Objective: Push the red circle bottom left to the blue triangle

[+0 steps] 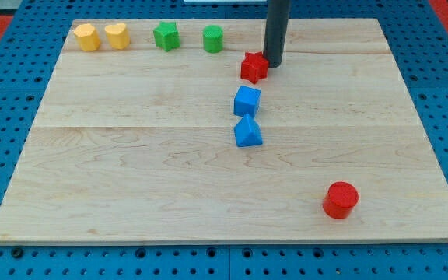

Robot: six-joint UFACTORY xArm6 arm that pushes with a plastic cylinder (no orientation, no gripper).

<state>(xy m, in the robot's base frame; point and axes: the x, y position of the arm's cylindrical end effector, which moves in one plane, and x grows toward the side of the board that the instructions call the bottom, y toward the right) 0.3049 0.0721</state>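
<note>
Top row: yellow blocks (pixel 87 36), (pixel 117 35); green blocks (pixel 166 36), (pixel 213 38).

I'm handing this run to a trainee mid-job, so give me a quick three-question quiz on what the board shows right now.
1. True or false: my tip is touching the red circle.
2. Which block lies nearest the blue triangle? A) green circle B) blue cube C) yellow heart
3. Fill in: the red circle sits toward the view's bottom ____ of the wooden board.

Key
1. False: my tip is at the red star, at the view's top.
2. B, just above the triangle.
3. right
</note>
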